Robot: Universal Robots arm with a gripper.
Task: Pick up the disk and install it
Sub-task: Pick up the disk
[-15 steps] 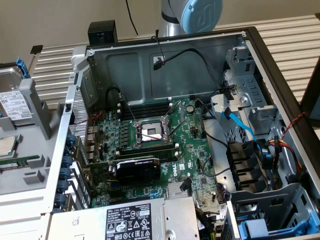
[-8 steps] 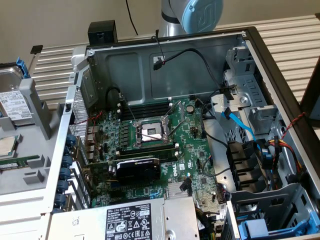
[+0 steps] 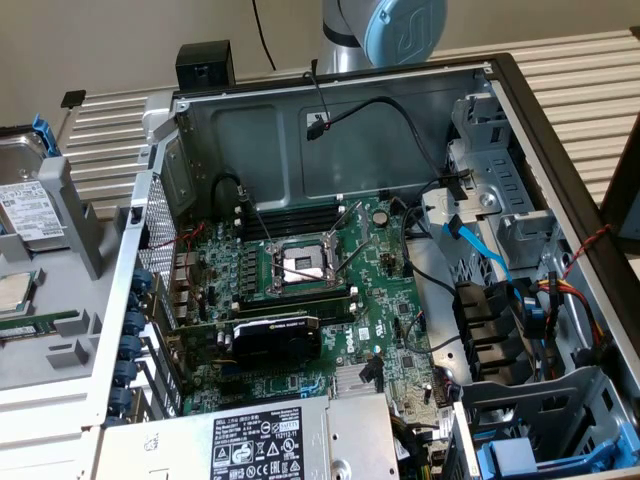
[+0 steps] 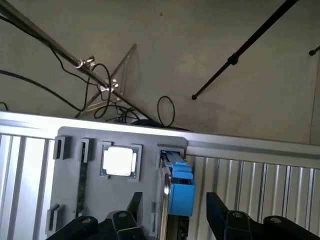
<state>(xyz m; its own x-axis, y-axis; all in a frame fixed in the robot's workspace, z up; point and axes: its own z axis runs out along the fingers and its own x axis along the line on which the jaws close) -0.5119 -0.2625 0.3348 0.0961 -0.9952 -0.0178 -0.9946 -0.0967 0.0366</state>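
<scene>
On the white ribbed metal table [image 3: 585, 75] lies an open black and grey computer case [image 3: 350, 135], its green motherboard [image 3: 390, 330] in view. At the exterior view's left, a grey plastic holder tray [image 3: 72, 215] carries the disk [image 3: 22, 200], a silver-grey drive with a white label in a blue plastic frame, sitting in its slot. In the wrist view the black claw [image 4: 173, 200] is spread wide, one finger at each side of the disk's blue frame, with a gap on both sides. Behind is a plain beige wall [image 4: 210, 45], with thin black stands [image 4: 235, 57] and loose black cables [image 4: 165, 107].
</scene>
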